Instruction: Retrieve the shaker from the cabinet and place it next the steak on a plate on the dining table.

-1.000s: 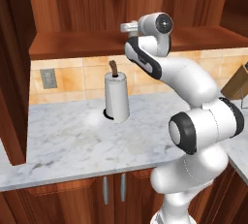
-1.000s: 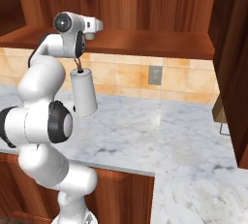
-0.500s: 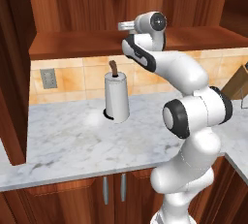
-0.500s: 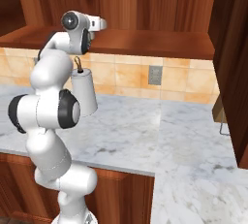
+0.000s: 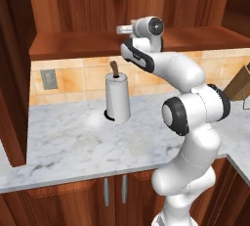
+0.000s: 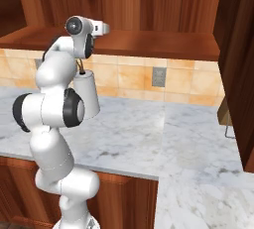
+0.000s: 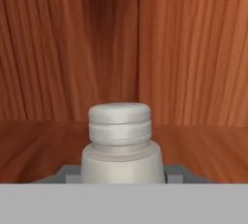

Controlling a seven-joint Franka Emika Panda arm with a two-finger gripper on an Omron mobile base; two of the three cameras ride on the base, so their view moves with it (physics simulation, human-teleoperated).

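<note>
Left base view: arm raised from the lower right, bent at the elbow, hand level and reaching left over the open shelf of the cabinet, gripper at the shelf's height (fingers too small here to read). Below, on the marbled wall counter, a white paper-towel roll standing upright on its dark post, against the tan tiled backsplash with a wall outlet; a knife block at the right edge. Right base view: same arm rising at the left, hand pointing right over the cabinet shelf, gripper just above the board; paper-towel roll partly behind the forearm, outlet on the tiles. Hand view: shaker upright on the shelf board, dead centre and close, silvery cap on top, wood-grain back panel of the cabinet behind. Grey fingertips peeking out low on either side of the shaker's body, right beside it; cannot tell whether pressing on it or merely flanking it.
</note>
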